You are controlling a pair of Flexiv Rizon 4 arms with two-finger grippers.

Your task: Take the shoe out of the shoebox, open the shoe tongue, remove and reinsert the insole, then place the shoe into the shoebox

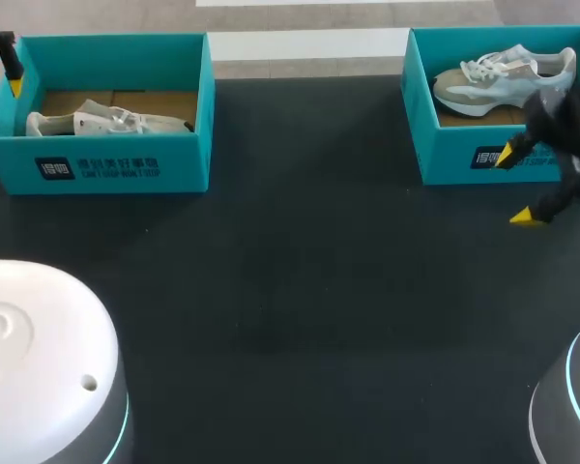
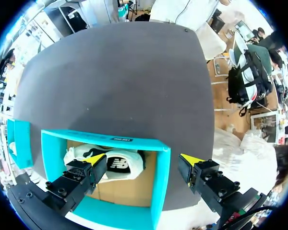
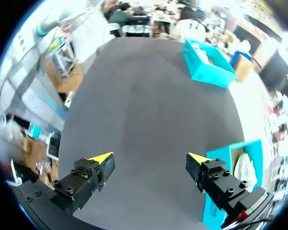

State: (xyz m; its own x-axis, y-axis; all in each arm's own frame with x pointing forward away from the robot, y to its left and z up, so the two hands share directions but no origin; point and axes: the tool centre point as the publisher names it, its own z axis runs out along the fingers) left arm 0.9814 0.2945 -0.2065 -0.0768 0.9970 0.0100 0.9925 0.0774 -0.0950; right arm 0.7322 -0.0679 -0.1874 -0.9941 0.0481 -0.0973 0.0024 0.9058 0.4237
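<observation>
Two shoeboxes (image 1: 174,159) (image 1: 445,155), one shoe (image 1: 106,122) (image 1: 503,82) apiece; two end effectors (image 2: 144,160) (image 3: 150,157), both spread wide.

Dark charcoal table (image 1: 300,290) here, folks: a matte, even-toned top, spreading wide from left edge to right, its far edge running straight across.

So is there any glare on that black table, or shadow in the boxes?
Head view: the table is matt, no glare; the left shoe sits shaded inside its shoebox, while the right shoe is brightly lit. Right wrist view: the table looks paler grey, evenly lit.
</observation>
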